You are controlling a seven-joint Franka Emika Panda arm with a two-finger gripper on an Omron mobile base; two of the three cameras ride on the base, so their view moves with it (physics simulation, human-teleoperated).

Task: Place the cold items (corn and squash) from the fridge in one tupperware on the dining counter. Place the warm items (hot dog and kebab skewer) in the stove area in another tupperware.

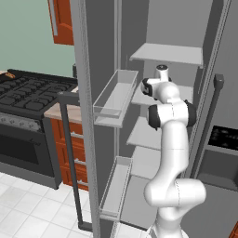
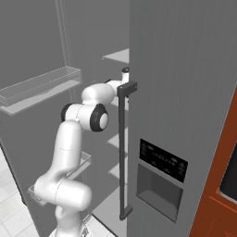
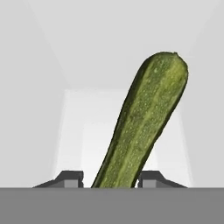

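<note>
Between the two dark fingertips [image 3: 70,178] of the hand [image 3: 111,179] the squash [image 3: 144,122] runs slanting up and away from the palm; the tips sit narrowly apart, right at its lower end, but I cannot tell whether they press it yet. If they do, the hold is at one end only, so the long free part could swing or slip out. Around the hand are the white walls and shelf [image 1: 160,100] of the fridge [image 1: 104,42], where a careless withdrawal could knock the squash loose.

The squash [image 3: 146,127], green with pale speckled stripes, stands between the jaws, leaning right, inside the open fridge [image 1: 104,56], above a white shelf.
</note>
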